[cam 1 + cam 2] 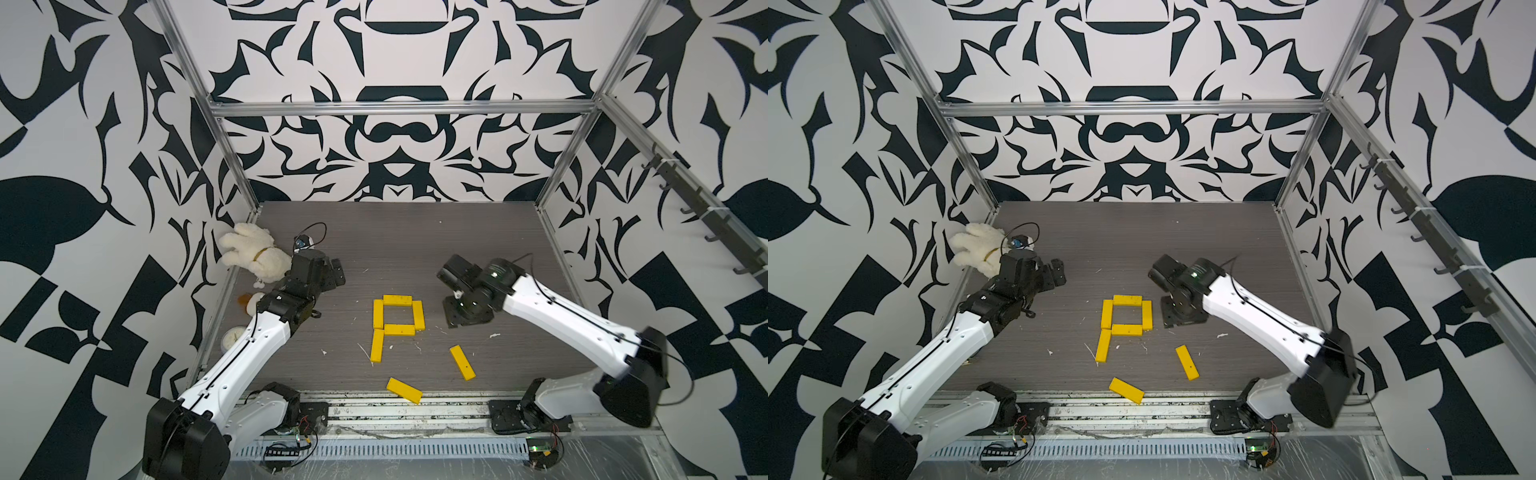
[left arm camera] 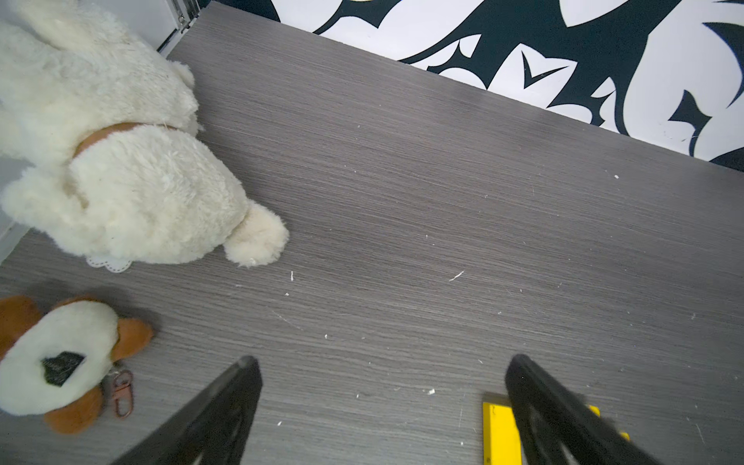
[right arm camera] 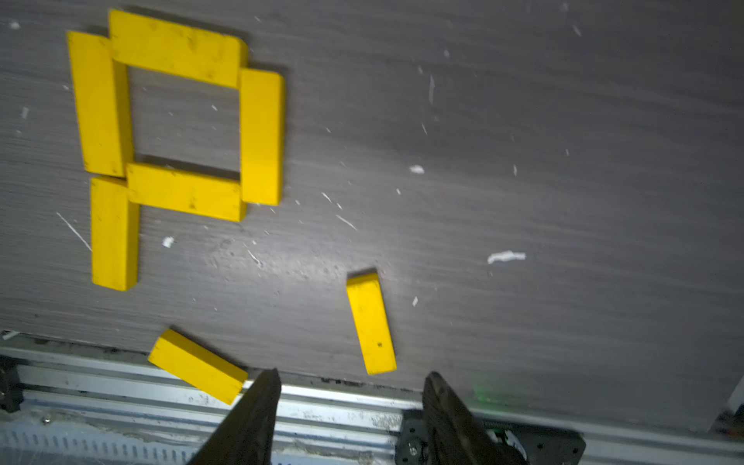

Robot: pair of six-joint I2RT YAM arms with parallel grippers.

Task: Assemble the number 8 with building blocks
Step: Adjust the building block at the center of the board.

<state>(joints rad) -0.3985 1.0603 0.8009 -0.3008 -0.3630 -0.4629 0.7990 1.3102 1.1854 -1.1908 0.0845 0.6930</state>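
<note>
Judging by their look, the building blocks point(image 3: 183, 193) are light, stiff and flat, with smooth painted faces that may slip a little. I think it is best to take one across its two long edges, near the middle of its length.

Five of them lie flat on the table point(image 1: 415, 249) and touch each other. They make the upper loop and the lower left stroke of the number 8 point(image 1: 400, 330); the lower right and bottom strokes are missing. One loose bar point(image 3: 371, 324) lies slanted near the open lower part, apart from the figure. A second loose bar point(image 3: 197, 366) lies slanted at the front edge of the table, with one end over the metal rail point(image 3: 120, 378). I judge that it can tip or slide if I press on it there.

My right gripper point(image 3: 350, 380) hangs near the right side of the upper loop and faces toward the two loose bars. Its jaws are moderately apart, with nothing between them. My left gripper point(image 2: 382, 362) is on the other side of the figure, near the white plush toy point(image 2: 120, 181), with jaws spread wide and empty.
</note>
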